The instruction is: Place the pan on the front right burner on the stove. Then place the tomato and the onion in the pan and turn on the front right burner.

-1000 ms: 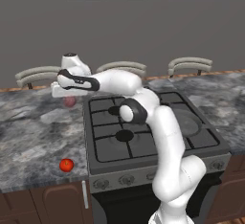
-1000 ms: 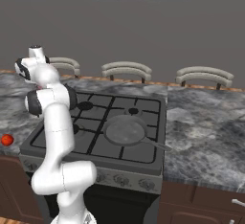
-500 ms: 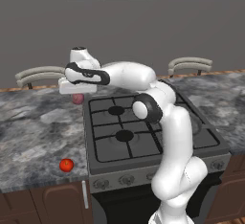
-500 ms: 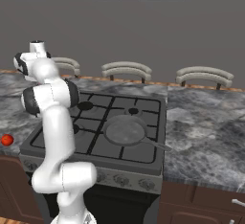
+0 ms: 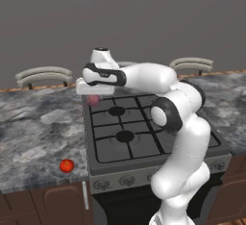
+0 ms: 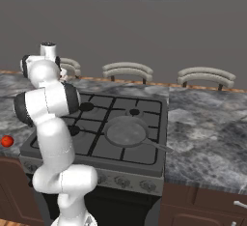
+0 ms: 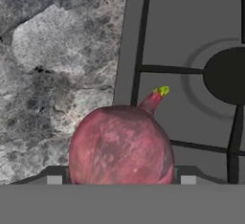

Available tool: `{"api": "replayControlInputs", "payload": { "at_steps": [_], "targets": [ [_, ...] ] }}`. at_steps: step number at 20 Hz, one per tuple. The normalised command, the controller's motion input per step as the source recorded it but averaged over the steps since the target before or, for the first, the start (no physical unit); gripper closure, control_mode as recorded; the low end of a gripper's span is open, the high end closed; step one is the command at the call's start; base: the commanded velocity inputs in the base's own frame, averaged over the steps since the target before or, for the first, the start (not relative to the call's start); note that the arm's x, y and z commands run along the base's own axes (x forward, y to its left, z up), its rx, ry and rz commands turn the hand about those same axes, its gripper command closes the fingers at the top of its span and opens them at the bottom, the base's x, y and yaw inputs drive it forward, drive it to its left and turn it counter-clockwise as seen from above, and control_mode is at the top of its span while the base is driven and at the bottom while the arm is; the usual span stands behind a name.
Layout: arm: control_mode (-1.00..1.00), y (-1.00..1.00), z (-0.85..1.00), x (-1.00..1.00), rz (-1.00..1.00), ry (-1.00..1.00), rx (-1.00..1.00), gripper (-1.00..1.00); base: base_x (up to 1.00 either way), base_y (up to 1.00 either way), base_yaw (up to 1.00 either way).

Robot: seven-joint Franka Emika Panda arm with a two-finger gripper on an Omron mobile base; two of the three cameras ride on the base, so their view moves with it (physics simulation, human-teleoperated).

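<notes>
Kitchen, mid-task: from the left, we see the tomato [image 5: 67, 166] sitting alone on the worktop [image 5: 33, 123], near its front edge and well apart from the arm. Next along, the gripper [image 5: 93, 94] hangs at the stove's [image 5: 144, 137] rear left corner w/ the onion [image 5: 93, 99] between its fingers, clear of the surface. The jaws stand wide, closed on the onion; the hand view has the bulb [image 7: 119, 146] sitting between the two tips, its sprout pointing toward a black burner cap [image 7: 229, 74].

What's new: approx. a second ago the hand was out over the worktop, left of the stove. It has since swung right, and the onion has gone w/ it, so the pick-up has held.

Farther right, in the right base view, the pan [image 6: 126, 131] lies on the front right grate, handle toward the front right, nothing in it.

We judge step one done; the onion is on its way, w/ most of the stove left to cross. Tomato and knob come after.
</notes>
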Motion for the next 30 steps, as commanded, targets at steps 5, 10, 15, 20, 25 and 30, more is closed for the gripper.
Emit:
{"api": "replayControlInputs", "payload": {
  "at_steps": [5, 10, 15, 20, 25, 30],
  "targets": [
    [-1.00, -0.72, 0.15, -0.44, 0.00, -0.05, 0.06, 1.00, 0.00, 0.00, 0.00],
    [-1.00, -0.72, 0.14, -0.43, 0.00, -0.04, 0.05, 1.00, 0.00, 0.00, 0.00],
    [-1.00, -0.65, 0.18, -0.40, 0.00, -0.03, 0.04, 1.00, 0.00, 0.00, 0.00],
    [-1.00, -0.64, 0.25, -0.33, 0.00, 0.00, 0.01, 1.00, 0.00, 0.00, 0.00],
    [-1.00, -0.56, 0.27, -0.17, 0.00, 0.03, 0.00, 1.00, 0.00, 0.00, 0.00],
    [-1.00, -0.59, 0.10, -0.17, 0.00, 0.02, 0.00, 1.00, 0.00, 0.00, 0.00]
  ]
}}
